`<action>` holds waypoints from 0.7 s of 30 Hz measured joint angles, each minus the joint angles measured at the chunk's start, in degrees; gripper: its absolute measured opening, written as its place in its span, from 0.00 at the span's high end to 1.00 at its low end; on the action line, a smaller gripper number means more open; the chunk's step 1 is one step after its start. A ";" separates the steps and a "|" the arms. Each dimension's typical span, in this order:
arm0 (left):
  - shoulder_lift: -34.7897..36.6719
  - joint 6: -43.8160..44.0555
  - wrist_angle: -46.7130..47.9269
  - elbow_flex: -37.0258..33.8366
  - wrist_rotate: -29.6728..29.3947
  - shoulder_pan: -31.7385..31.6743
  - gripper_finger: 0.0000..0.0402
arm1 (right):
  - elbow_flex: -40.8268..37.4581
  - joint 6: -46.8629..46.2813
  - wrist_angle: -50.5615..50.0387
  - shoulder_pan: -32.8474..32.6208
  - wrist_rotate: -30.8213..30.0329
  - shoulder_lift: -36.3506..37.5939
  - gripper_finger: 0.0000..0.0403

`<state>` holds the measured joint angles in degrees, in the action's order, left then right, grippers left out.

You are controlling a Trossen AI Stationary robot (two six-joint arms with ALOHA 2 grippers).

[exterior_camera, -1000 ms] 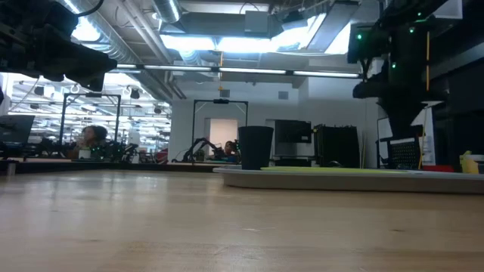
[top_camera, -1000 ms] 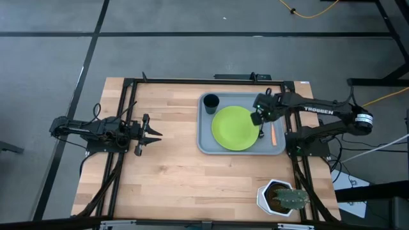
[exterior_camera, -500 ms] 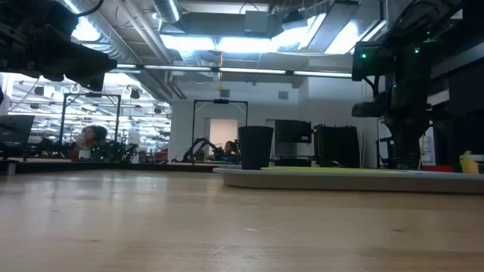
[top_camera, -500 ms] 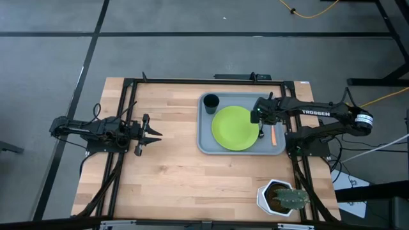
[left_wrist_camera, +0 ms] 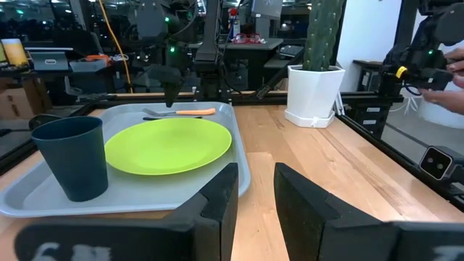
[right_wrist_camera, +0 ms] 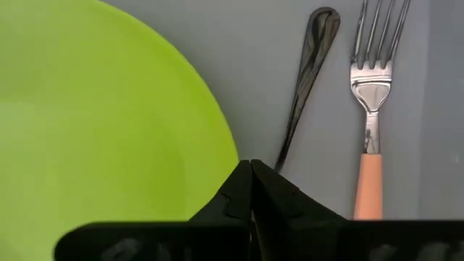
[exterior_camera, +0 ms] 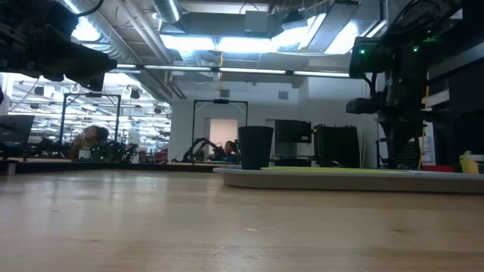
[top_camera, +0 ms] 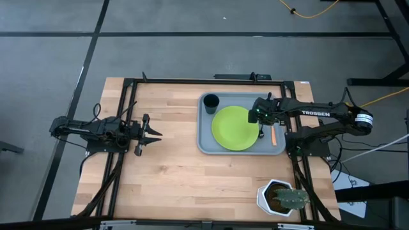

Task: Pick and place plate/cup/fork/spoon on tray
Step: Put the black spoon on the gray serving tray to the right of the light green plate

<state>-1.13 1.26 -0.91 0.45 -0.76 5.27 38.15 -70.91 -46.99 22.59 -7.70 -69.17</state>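
Observation:
The grey-blue tray [top_camera: 206, 142] lies on the table's right half. On it rest the lime-green plate [top_camera: 234, 128], the dark cup [top_camera: 211, 101] standing at its far left corner, and the dark spoon [right_wrist_camera: 310, 56] and the orange-handled fork [right_wrist_camera: 371, 94] side by side along its right side. My right gripper [right_wrist_camera: 251, 172] is shut and empty, above the plate's right edge beside the spoon's handle; it also shows in the high view [top_camera: 255, 116]. My left gripper [top_camera: 155, 134] is open and empty over the table's left half, its fingers [left_wrist_camera: 217, 199] pointing toward the tray.
A white hexagonal pot with a cactus [top_camera: 281, 198] stands at the table's near right corner. A dark metal frame [top_camera: 128, 115] runs around the table top. Bare wood lies between my left gripper and the tray and along the near side.
My right arm's wrist has tipped and shifted a little over the tray's right side; its gripper stays by the plate's right edge. The plate, cup, spoon and fork lie where they were.

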 joint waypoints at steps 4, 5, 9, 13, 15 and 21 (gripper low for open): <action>0.01 0.00 0.01 0.00 -0.02 -0.01 0.79 | 0.00 0.44 -0.28 0.00 0.27 0.00 0.98; 0.00 0.00 0.00 0.00 -0.01 0.00 0.79 | -0.01 0.45 -0.59 -0.01 0.28 -0.01 0.98; 0.00 0.00 0.00 0.00 -0.02 0.00 0.79 | -0.04 0.41 -1.29 0.00 -0.18 -0.15 0.97; 0.00 0.00 0.00 0.00 -0.02 0.00 0.79 | -0.07 0.05 -1.64 -0.01 -1.42 -0.57 0.93; 0.00 0.00 0.00 -0.02 -0.02 -0.02 0.79 | -0.07 -1.21 -2.75 0.00 -2.06 -0.76 0.88; 0.02 0.00 0.00 -0.01 -0.02 0.00 0.79 | -0.07 -5.75 -3.02 0.00 -2.01 -1.91 0.79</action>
<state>-1.11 1.26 -0.91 0.44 -0.78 5.27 38.09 -76.66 -50.00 22.59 -9.71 -71.08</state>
